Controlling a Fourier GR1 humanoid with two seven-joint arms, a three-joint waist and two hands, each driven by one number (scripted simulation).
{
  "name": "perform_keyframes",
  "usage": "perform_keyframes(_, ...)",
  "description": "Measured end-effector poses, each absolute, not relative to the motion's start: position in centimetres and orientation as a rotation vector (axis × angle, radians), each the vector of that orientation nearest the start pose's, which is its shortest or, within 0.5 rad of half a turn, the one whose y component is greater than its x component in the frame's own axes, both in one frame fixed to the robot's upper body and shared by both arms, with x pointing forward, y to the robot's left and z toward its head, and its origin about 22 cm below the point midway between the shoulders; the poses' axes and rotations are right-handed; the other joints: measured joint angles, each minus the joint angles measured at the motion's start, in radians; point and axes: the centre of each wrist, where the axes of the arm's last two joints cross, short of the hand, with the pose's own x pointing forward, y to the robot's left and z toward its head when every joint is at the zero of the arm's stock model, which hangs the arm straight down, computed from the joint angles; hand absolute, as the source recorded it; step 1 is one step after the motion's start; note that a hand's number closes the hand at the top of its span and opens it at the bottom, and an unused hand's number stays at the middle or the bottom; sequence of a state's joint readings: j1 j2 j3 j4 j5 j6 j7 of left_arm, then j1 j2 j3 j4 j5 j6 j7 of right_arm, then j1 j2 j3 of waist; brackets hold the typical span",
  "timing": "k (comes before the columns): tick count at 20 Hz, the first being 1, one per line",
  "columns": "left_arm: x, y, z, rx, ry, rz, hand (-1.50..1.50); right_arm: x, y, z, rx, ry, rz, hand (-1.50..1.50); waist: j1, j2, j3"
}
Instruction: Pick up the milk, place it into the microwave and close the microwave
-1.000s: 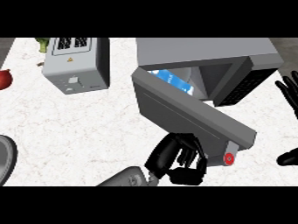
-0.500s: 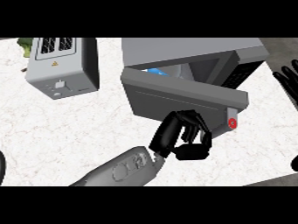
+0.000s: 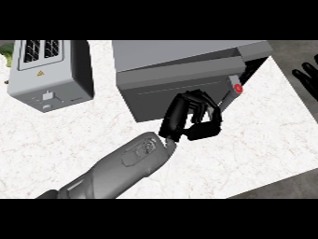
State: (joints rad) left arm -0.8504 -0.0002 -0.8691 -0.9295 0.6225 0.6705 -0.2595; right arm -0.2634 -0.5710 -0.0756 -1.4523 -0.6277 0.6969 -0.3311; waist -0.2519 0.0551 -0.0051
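Head view: left hand (image 3: 191,117) clenched, knuckles on the microwave (image 3: 182,70) door (image 3: 171,91), nearly closed. Milk unseen, presumably inside. Push toward 12 o'clock until it latches. Right hand (image 3: 317,79) open, resting at 3 o'clock.

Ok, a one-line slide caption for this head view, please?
Left robot hand against the nearly closed microwave door, toaster to its left, right robot hand resting open at the counter's right edge.
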Motion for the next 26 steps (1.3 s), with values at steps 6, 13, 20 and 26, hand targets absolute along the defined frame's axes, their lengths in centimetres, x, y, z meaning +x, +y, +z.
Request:
perform_keyframes(6, 32.7, -0.2, 4.5, -0.214, -1.741, -0.211, 1.50, 30.4, -35.5, 12.2, 0.710, -2.012, 0.478, -1.50, -0.019, 0.012, -0.002)
perform_keyframes(13, 32.7, 0.0, 4.3, -0.248, -1.762, -0.139, 1.50, 30.8, -35.7, 13.8, 0.725, -2.019, 0.501, -1.50, -0.035, 0.016, 0.000)
perform_keyframes(20, 32.8, 0.2, 4.0, -0.261, -1.793, -0.108, 1.50, 31.1, -36.0, 15.3, 0.743, -2.030, 0.522, -1.50, -0.044, 0.017, 0.002)
perform_keyframes(26, 32.9, 0.2, 3.8, -0.271, -1.822, -0.089, 1.50, 31.3, -36.3, 16.2, 0.754, -2.036, 0.520, -1.50, -0.049, 0.020, 0.003)
